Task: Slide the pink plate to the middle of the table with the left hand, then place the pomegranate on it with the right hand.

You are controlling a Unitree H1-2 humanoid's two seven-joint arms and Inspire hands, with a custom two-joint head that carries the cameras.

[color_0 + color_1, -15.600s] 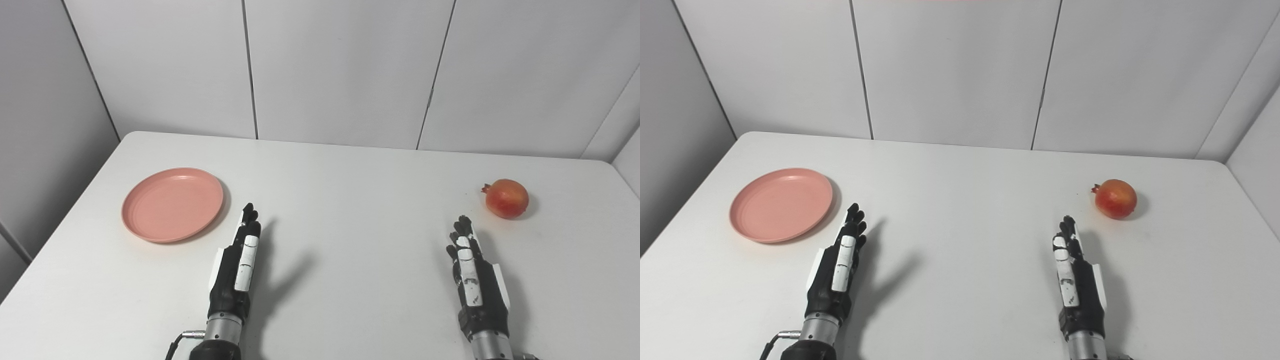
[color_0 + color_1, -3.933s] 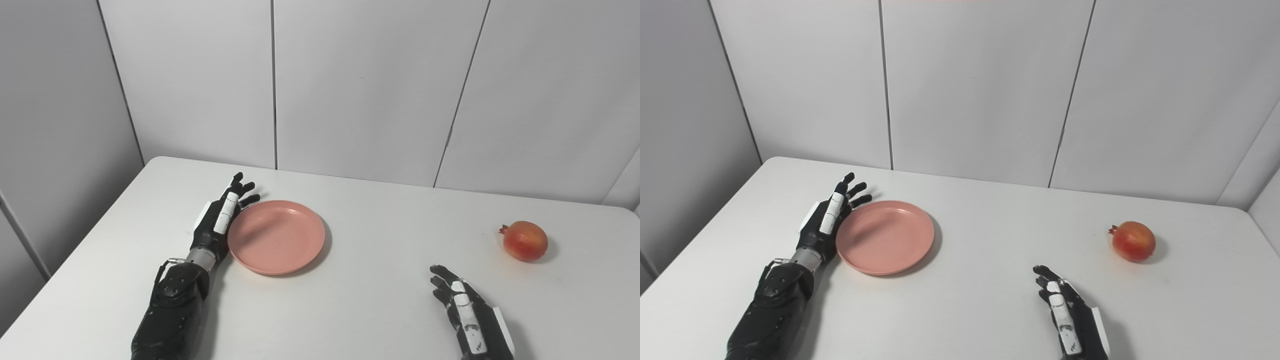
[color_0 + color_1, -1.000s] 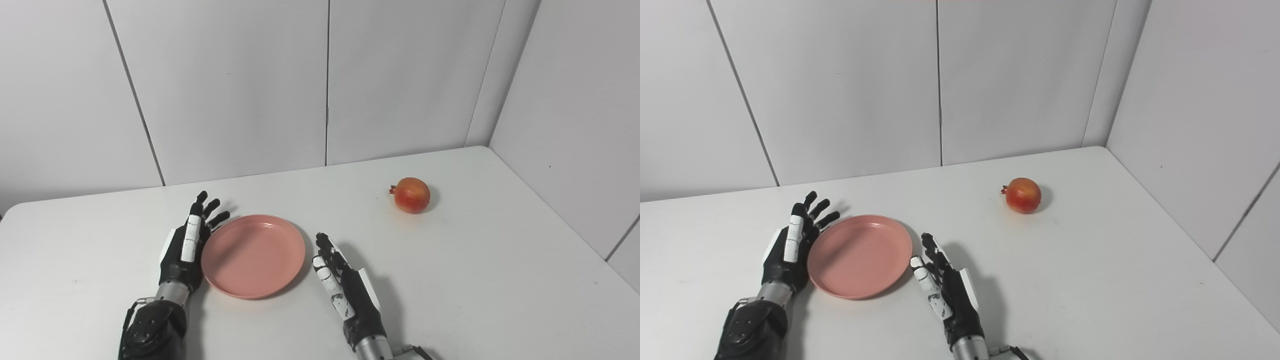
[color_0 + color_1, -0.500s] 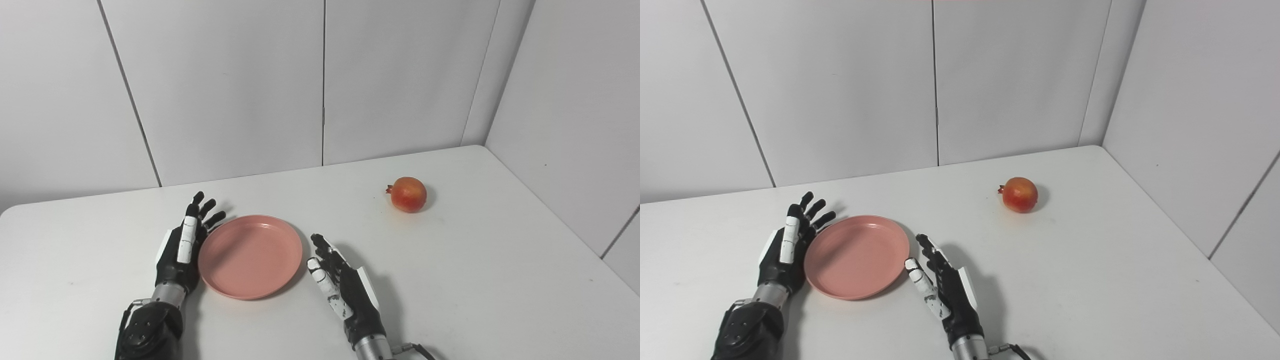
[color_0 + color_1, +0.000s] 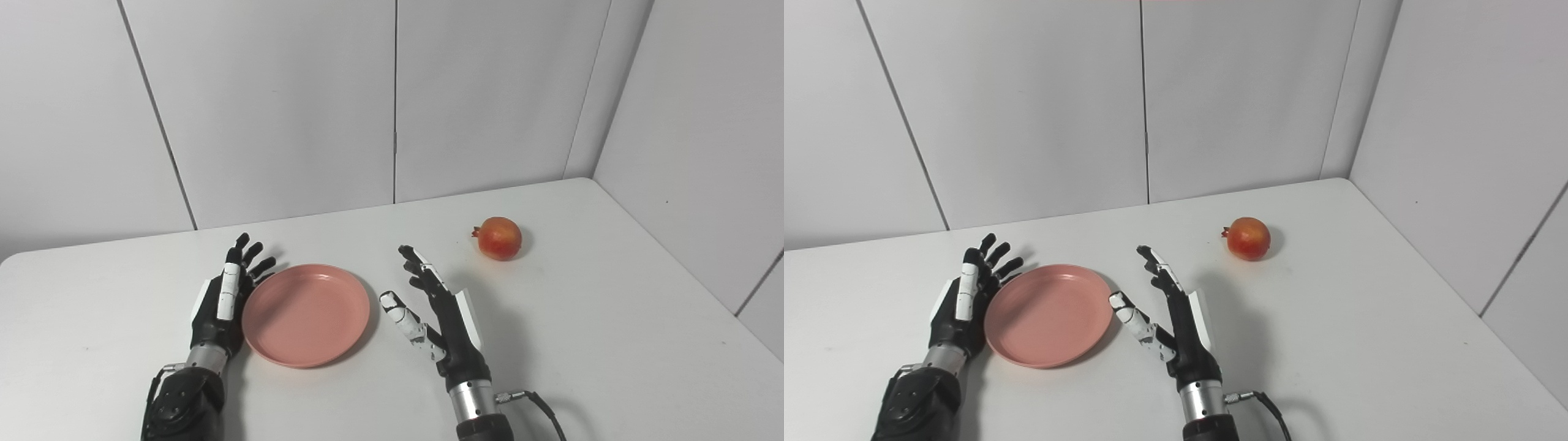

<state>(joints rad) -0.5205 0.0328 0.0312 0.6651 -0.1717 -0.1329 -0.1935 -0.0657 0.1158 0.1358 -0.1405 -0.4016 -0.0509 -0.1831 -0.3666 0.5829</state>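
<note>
Two black robot hands reach over a plain white worktop backed by pale grey wall panels that meet in a corner. Left hand [image 5: 222, 300] rests with fingers spread, touching the left rim of the pink plate [image 5: 306, 314]. Right hand [image 5: 438, 315] is raised just right of the plate, fingers apart, holding nothing. Well beyond it, farther right of the plate, sits the pomegranate [image 5: 500, 237]

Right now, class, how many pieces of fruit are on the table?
1. A single pomegranate sits on the white table, far right of the pink plate, beyond the open right hand. None looks hidden.
</note>
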